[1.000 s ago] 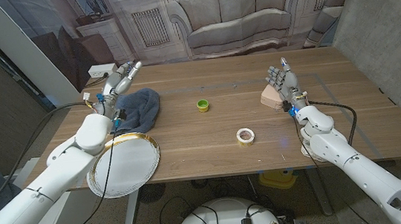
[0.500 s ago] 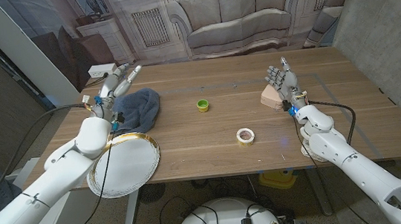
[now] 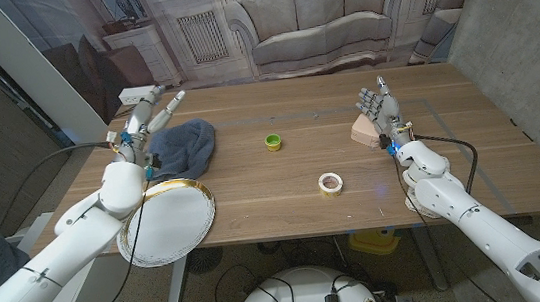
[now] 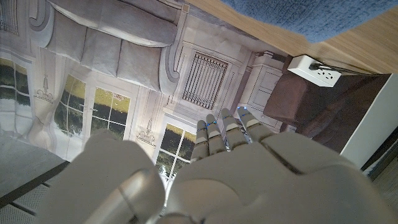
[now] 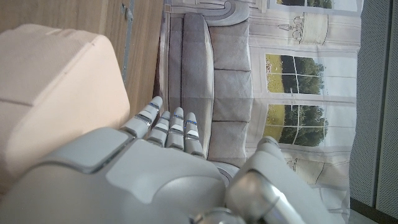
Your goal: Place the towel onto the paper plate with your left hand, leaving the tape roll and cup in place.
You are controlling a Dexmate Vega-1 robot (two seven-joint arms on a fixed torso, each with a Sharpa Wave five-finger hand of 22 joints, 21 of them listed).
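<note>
The wooden surface (image 3: 356, 202) is being seen across the middle of the head view. The paper plate (image 3: 167, 222), white with a gold rim, is being seen at the lower left of the frame, overhanging the near edge of the surface. The blue towel (image 3: 186, 146) is being shown crumpled in the upper left part of the surface, just above the plate and apart from it; a strip of the same cloth is being shown in the left wrist view (image 4: 311, 15). The left robot hand (image 3: 150, 111) is being held at the upper left of the frame, just beside the towel's left edge, fingers apart and extended, nothing gripped. The right robot hand (image 3: 378, 109) is being held upright at the right, fingers spread and empty, against a tan block (image 3: 362, 131). The tape roll (image 3: 331, 183) is being shown lower centre, and the small green cup (image 3: 273, 142) above it, well apart from the towel.
</note>
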